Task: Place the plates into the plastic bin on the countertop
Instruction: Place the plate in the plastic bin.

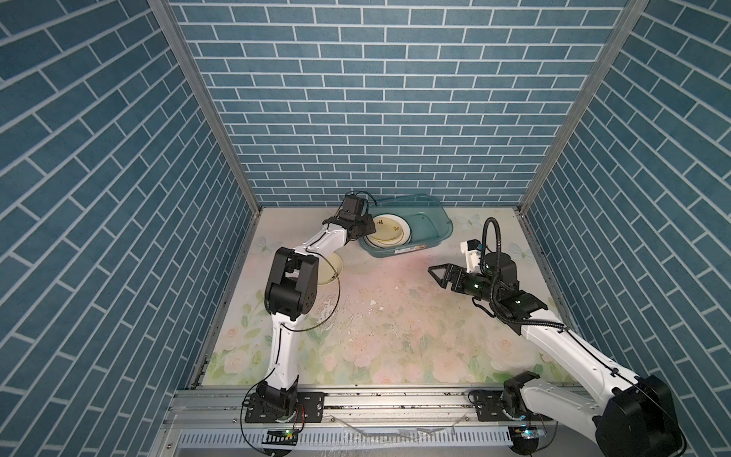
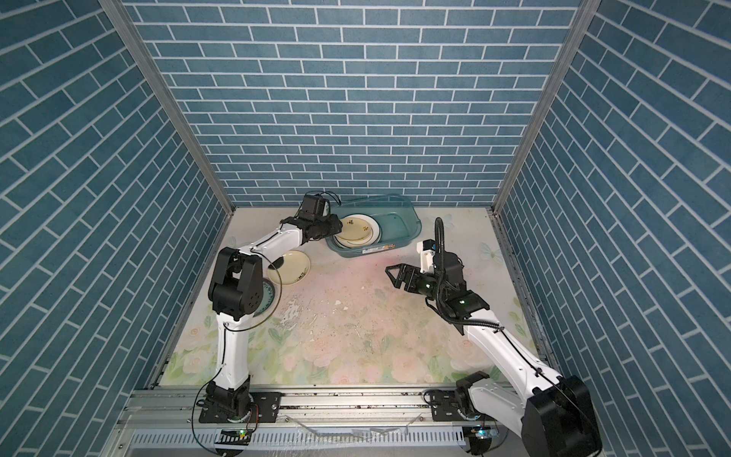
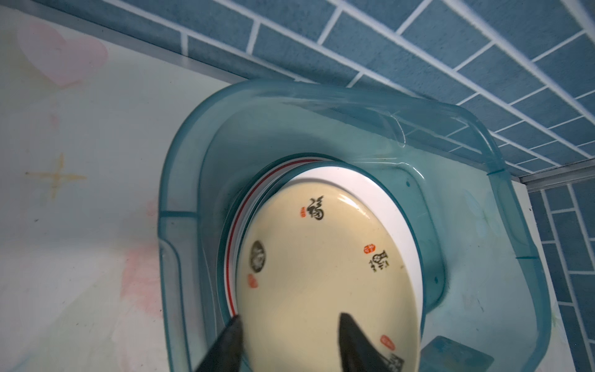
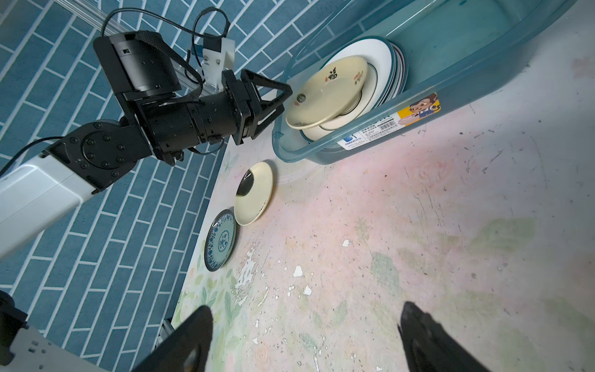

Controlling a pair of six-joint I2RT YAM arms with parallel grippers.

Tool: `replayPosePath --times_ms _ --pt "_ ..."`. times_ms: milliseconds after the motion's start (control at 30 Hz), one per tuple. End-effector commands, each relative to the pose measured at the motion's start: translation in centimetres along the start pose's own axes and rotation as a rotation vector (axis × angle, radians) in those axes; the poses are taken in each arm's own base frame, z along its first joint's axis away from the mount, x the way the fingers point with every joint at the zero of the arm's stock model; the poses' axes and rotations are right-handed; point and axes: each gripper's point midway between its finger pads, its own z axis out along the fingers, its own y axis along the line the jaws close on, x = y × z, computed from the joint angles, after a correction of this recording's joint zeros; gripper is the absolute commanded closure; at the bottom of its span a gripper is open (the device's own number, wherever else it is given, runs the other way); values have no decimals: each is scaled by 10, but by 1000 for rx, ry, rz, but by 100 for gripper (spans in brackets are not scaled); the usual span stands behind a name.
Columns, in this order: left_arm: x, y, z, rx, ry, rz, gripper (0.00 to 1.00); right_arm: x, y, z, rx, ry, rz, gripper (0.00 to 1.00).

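The teal plastic bin (image 1: 399,253) (image 2: 368,251) (image 3: 180,180) (image 4: 467,106) stands at the back of the countertop (image 1: 395,316). Its left end holds a stack of plates. On top, a pale yellow lettered plate (image 1: 389,229) (image 2: 358,227) (image 3: 322,273) (image 4: 328,93) lies tilted. My left gripper (image 1: 370,227) (image 3: 291,317) (image 4: 286,100) is open at that plate's near edge, fingers apart on either side of its rim. My right gripper (image 1: 437,275) (image 2: 393,273) (image 4: 306,309) hangs open and empty over the middle right. Two plates lie on the countertop: a pale yellow one (image 2: 294,269) (image 4: 254,193) and a teal patterned one (image 2: 267,298) (image 4: 222,240).
Blue brick-patterned walls close in the back and both sides. The two loose plates lie near the left wall, under my left arm's elbow (image 1: 292,281). The countertop's print is scuffed and chipped in the middle (image 4: 299,270). The bin's right half (image 1: 429,227) holds no plates.
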Motion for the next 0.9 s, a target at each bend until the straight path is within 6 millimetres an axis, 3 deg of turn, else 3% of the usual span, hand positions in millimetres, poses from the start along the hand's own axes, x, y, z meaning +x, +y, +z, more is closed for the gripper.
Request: replayPosePath --times_ms 0,233,467,600,733,867 --pt "-13 -7 -3 37 -28 48 1 -3 5 1 -17 -2 19 9" --pt "-30 -20 -30 91 -97 76 0 -1 5 1 -15 8 24 9" --pt "-37 -14 -87 59 -193 80 0 -2 7 -2 -23 2 26 9" --pt "-19 12 -131 -33 -239 24 1 -3 14 -3 -60 -2 35 9" --pt "11 47 -169 -139 -259 -30 0 -2 19 0 -108 -4 54 9" --pt "31 97 -208 -329 -247 -5 0 1 22 5 -138 20 70 9"
